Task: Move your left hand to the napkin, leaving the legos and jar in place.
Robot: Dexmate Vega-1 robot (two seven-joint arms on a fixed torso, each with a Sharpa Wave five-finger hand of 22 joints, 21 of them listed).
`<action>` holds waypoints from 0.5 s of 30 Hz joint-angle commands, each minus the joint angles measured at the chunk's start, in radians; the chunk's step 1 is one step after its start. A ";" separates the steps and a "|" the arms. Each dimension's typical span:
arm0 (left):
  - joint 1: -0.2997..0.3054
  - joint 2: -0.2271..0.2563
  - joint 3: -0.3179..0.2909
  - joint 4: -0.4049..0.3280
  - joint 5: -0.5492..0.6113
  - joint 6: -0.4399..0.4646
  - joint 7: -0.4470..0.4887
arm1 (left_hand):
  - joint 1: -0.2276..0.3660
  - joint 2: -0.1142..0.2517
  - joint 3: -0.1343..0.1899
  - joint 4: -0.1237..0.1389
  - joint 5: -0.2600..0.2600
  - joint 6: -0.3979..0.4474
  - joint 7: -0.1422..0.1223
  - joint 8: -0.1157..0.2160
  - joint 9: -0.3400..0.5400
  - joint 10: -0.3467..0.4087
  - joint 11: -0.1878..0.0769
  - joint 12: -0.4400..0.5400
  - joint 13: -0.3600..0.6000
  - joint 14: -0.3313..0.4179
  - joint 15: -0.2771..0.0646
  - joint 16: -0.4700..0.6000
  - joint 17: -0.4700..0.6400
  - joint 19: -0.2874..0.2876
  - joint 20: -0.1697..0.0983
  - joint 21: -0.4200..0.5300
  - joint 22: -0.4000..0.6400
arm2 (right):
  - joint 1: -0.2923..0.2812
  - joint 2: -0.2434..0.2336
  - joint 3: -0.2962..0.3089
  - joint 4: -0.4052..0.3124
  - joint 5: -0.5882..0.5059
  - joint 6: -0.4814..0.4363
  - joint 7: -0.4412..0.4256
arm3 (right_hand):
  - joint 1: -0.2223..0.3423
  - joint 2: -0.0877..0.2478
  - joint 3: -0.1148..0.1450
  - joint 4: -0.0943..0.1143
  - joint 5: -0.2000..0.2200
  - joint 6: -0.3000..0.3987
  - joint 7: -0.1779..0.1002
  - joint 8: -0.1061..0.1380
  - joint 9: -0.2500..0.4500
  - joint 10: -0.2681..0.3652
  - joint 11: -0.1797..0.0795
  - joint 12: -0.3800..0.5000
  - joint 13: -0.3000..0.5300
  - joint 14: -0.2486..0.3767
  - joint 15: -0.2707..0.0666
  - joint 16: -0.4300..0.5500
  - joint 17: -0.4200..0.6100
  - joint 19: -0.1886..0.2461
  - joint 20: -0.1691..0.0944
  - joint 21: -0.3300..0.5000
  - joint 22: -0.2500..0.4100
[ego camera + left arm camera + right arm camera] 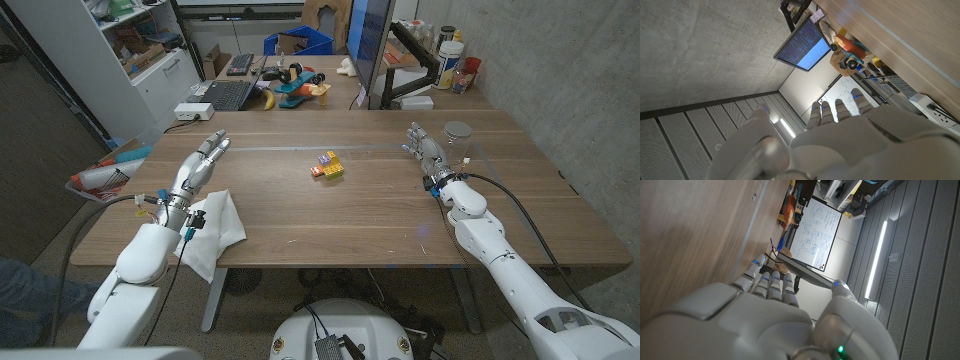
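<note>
A white napkin [218, 232] lies crumpled near the table's front left edge. My left hand [201, 163] is beyond the napkin, fingers stretched out and apart, holding nothing; its wrist is at the napkin's far corner. A small cluster of coloured legos [328, 166] sits mid-table. A clear glass jar [458, 138] with a metal lid stands at the right. My right hand [424, 149] stands just left of the jar, fingers extended, empty. The left wrist view shows my left hand's palm side; the right wrist view shows my right hand's palm side.
The wooden table [380, 215] has bare surface between the napkin and the legos. Behind it stand a monitor [366, 40], a laptop [218, 95] and toys [295, 85] on another desk. A white shelf [130, 50] is at the far left.
</note>
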 commanded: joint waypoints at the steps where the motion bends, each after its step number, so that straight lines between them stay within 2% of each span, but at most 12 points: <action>1: 0.038 -0.015 -0.023 -0.030 0.034 0.001 0.020 | 0.008 0.008 0.004 -0.006 -0.002 0.010 0.004 0.007 0.001 0.007 0.004 0.006 0.001 0.006 0.000 0.004 0.001 -0.025 0.007 -0.005 0.004 | 0.013 0.008 0.001 0.019 -0.002 0.002 0.011 | 0.009 -0.001 -0.005 -0.001 0.007 0.005 -0.007 -0.003 0.002 0.004 0.003 -0.007 0.001 0.001 0.000 0.000 -0.001 0.009 0.003 -0.003 0.005; 15: 0.064 -0.012 -0.046 -0.086 0.082 0.054 0.025 | 0.011 0.013 0.006 -0.010 -0.002 0.022 0.005 0.010 0.001 0.020 0.004 0.010 0.000 0.015 0.000 0.006 0.001 -0.016 0.010 -0.010 0.005 | 0.026 0.015 0.010 0.034 0.002 0.013 0.020 | 0.009 -0.001 -0.006 -0.003 0.007 0.006 -0.009 -0.003 0.002 0.007 0.001 -0.009 0.001 0.003 -0.002 0.000 -0.003 0.014 0.004 -0.008 0.005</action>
